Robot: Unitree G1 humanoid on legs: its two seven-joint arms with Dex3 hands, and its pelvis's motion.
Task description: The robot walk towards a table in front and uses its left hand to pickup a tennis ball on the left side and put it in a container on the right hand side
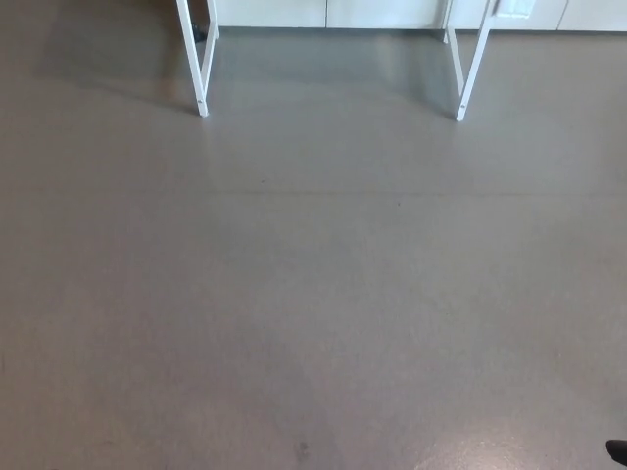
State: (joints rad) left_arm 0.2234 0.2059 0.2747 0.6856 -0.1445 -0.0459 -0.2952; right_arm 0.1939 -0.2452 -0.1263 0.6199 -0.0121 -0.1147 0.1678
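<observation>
Neither the left hand nor the right hand showed in the head view, so whether their fingers were apart or closed, and whether either touched anything, could not be told. A small dark shape (618,451) cut into the bottom right corner; what it was could not be made out.

Grey floor (313,294) filled almost the whole view, bare but for a faint scuff (302,449) near the lower edge. At the far end stood two white bench legs, one on the robot's left (201,73) and one on its right (467,73), with white panelling (372,12) behind them. The bench top lay above the picture's edge, and with it the ball and the container, neither of which could be seen.

By the look of it the walk-up was at an early stage. The ball would lie ahead and to the left, over the left leg, so the left hand was likely the nearer, with open floor to cross before any reach.
</observation>
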